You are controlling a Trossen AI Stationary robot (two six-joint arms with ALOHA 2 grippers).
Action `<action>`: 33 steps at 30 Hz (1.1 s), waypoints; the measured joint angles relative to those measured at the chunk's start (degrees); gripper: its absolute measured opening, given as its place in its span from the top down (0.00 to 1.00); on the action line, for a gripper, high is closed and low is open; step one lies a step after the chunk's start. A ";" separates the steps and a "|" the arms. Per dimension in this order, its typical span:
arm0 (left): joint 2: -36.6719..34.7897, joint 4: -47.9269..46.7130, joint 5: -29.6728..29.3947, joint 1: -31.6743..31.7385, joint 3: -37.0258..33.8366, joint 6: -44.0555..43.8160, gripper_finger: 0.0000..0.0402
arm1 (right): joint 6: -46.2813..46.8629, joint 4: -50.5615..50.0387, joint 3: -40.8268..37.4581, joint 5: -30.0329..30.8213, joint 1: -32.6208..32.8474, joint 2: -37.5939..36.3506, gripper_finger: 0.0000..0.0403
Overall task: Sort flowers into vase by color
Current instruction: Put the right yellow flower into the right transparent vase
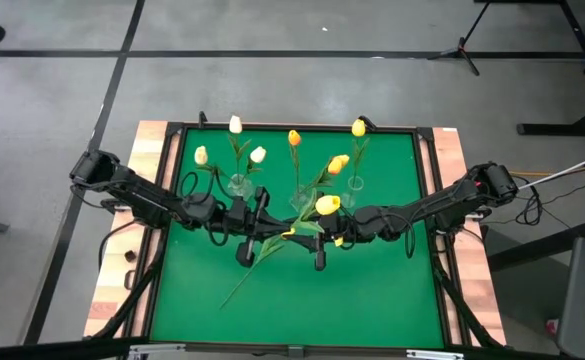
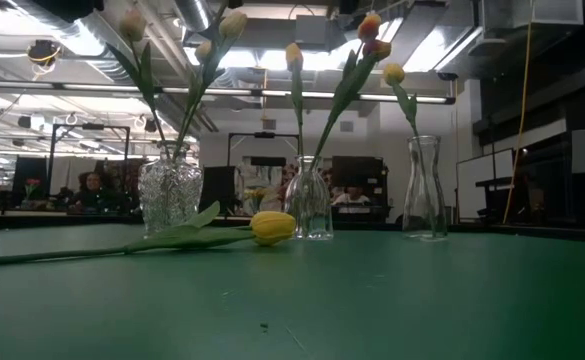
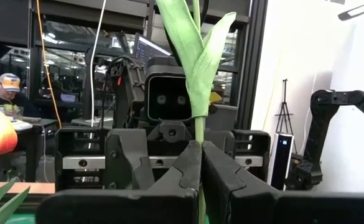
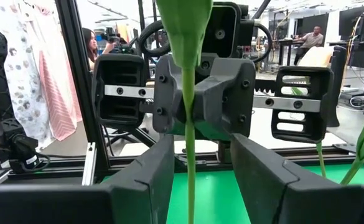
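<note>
A: What kind of place is this?

B: Robotics lab, open-plan. Bare concrete floor with dark tape lines, a tripod standing off the worktop, which is green and boxed in by a black extrusion frame.

A: Anything beyond the rig?

B: Exposed ceiling ducts and strip lights, desks with monitors, people seated at workstations, another robot arm parked by a white wall.

Bright ceiling light strips glare behind the vases in the low view, leaving the raised tulip heads dim against them. From above, the green counter is evenly lit, with soft, faint shadows. In both wrist views the nearest fingers look soft.
</note>
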 joint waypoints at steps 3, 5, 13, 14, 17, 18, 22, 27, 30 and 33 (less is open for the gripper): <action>0.00 0.00 0.00 0.00 0.00 -0.03 1.00 | 0.00 0.04 0.00 0.00 0.00 0.00 0.61; 0.00 -0.11 0.00 0.00 0.00 0.01 1.00 | 0.28 0.02 0.00 0.00 -0.01 0.00 0.61; 0.00 -0.55 0.00 0.53 0.00 -0.44 1.00 | 2.13 0.01 0.00 0.00 0.00 0.00 0.61; 0.00 -0.58 0.00 0.52 0.00 -0.54 1.00 | 2.24 0.00 0.00 0.01 -0.02 0.00 0.61; 0.00 -1.18 0.00 0.51 0.00 -1.22 1.00 | 2.25 0.00 0.00 0.00 0.00 0.00 0.61; 0.00 -1.59 0.00 0.52 0.00 -1.39 1.00 | 2.25 0.00 0.00 0.00 -0.01 -0.02 0.61; 0.00 -1.79 0.00 0.52 0.02 -1.57 1.00 | 2.52 -0.13 0.00 0.00 -0.01 -0.02 0.61; 0.00 -2.56 0.00 0.52 0.04 -2.69 1.00 | 2.89 -0.37 0.00 0.00 -0.02 -0.04 0.61; 0.00 -3.12 0.00 0.52 0.04 -2.69 1.00 | 2.84 -0.39 -0.02 0.00 -0.01 -0.04 0.61; 0.00 -3.02 0.02 0.71 0.04 -2.64 1.00 | 2.83 -1.11 -0.02 0.02 -0.02 -0.04 0.61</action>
